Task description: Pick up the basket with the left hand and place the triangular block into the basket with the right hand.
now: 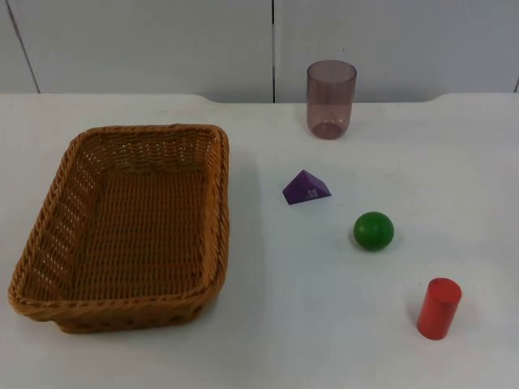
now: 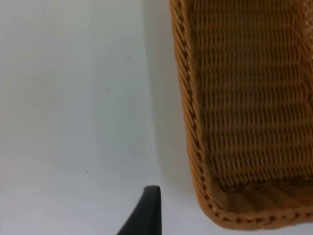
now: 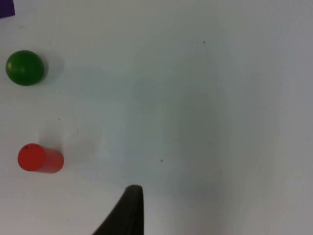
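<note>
Wicker basket: brown woven rectangular basket lies flat on the white table, open side up, long axis running from the near edge toward the grey partition wall; its wall and corner show in the left wrist view.
Triangular block: purple wedge sits on the table to the right of the basket, apart from it, ridge up, long axis across the table.
Neighbours: translucent purple cup stands upright behind the block; green ball and upright red cylinder lie nearer, right of the block, each apart.
Room: bare table lies between basket and block.
Left gripper: one black fingertip over bare table just beside the basket's corner; jaw state cannot be told.
Right gripper: one black fingertip over bare table, apart from the ball and cylinder; jaw state cannot be told.
</note>
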`<state>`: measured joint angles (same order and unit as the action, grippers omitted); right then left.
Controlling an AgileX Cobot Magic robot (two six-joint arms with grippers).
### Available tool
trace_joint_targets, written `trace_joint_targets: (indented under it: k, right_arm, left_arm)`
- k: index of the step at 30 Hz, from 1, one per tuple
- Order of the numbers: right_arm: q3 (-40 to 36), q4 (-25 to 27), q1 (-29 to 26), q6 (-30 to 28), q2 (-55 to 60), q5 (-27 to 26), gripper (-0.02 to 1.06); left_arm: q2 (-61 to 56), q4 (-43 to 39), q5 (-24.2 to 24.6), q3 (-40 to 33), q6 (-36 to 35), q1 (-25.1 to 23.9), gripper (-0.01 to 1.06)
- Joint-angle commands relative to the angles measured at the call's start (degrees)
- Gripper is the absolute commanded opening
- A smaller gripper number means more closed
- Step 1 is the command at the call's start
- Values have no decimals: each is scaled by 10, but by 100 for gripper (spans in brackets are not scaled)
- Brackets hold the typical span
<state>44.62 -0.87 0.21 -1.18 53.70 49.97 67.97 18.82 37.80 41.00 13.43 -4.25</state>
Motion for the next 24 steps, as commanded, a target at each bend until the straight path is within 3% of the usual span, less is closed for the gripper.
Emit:
trace_joint_targets:
  k: [1,13,24]
  right_arm:
    - [3,0,-1,-3,0,-5,105]
    - [3,0,-1,-3,0,-5,105]
    - [3,-3,-1,-3,0,-5,105]
  left_arm:
    - [39,12,-21,18,13,-2,90]
    - [339,25,-16,230,68,-3,90]
    - [481,37,-12,291,115,4,90]
